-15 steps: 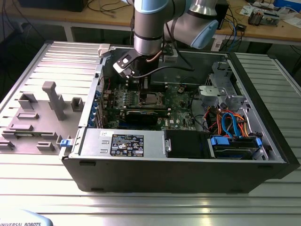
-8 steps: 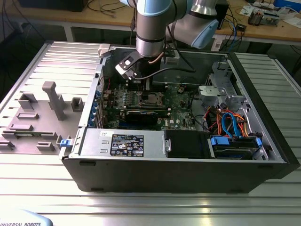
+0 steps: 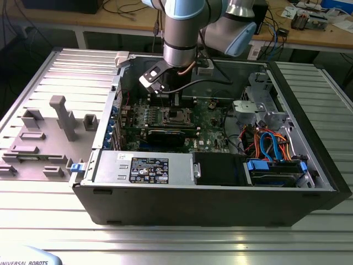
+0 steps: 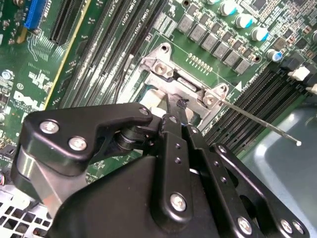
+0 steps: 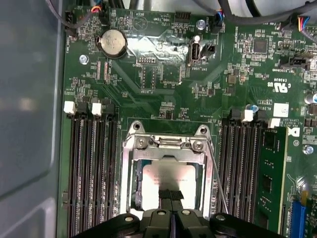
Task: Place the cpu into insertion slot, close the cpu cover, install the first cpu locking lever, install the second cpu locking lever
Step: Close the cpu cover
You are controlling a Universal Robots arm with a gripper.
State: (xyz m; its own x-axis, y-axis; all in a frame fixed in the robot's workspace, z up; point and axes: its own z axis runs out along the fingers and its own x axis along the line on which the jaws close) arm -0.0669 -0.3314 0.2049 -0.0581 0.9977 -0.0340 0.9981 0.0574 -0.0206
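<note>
The cpu (image 5: 166,174) lies silver side up in the insertion slot (image 3: 181,116) of the green motherboard (image 5: 163,74). The cpu cover (image 5: 171,145) is a silver frame lying down around the chip, hinge end away from the fingers. My gripper (image 5: 172,194) is shut with nothing between its fingers, the tips resting over the near edge of the chip and cover. In the second wrist view the gripper (image 4: 177,105) touches the cover (image 4: 185,87). A thin wire locking lever (image 4: 257,121) sticks out free beside the socket, and the lever (image 5: 218,178) runs along the cover's side. The exterior view has the gripper (image 3: 173,104) just above the socket.
Long black memory slots (image 5: 91,163) flank the socket, one with a green memory stick (image 5: 270,178). A black card (image 3: 165,135), power supply (image 3: 143,165), cables (image 3: 267,143) and the case walls (image 3: 198,207) surround the board. Grey fixtures (image 3: 60,118) stand on the exterior view's left.
</note>
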